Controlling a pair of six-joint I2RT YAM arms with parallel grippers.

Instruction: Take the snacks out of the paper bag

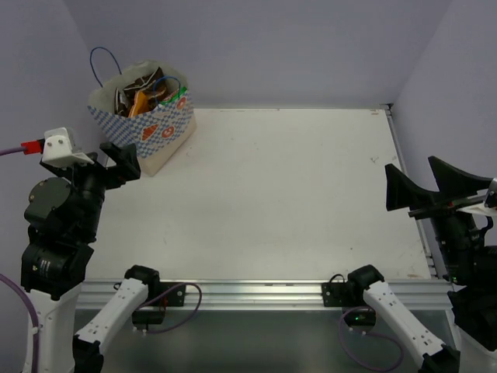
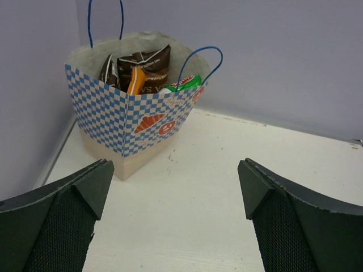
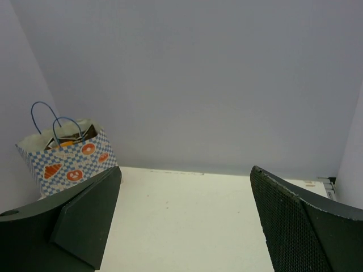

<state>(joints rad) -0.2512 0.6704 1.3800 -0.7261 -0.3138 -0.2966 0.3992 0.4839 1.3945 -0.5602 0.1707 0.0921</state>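
Standing upright in the far-left corner of the white table [image 1: 295,194], the paper bag [image 1: 151,132] sits close to the lavender walls [image 1: 311,47], with its open mouth facing up. All 4 snacks are inside it and poke above the rim. 2 dark brown packets, a tall one [image 2: 146,65] and a narrower one [image 2: 109,71], stand at the back. The orange-yellow packet [image 2: 135,80] leans in front of them, and the green-and-white packet [image 2: 182,84] lies against the right-hand rim. The bag's 2 thin blue cord handles [image 2: 201,56] arch over the mouth. One rises at the wall side and one loops over the near side, just above the green-and-white packet.

The left gripper [image 1: 116,159] hangs near the bag on its near side, apart from it, jaws spread wide and holding nothing. In the left wrist view, the bag shows between and beyond the 2 dark fingers [image 2: 62,221].

The right gripper [image 1: 410,175] hangs at the table's right edge, well apart from the bag, its jaws also spread wide with nothing between them.

An aluminium rail [image 1: 256,294] runs along the near edge between the arm bases, and a purple cable [image 1: 12,151] leads off to the left.
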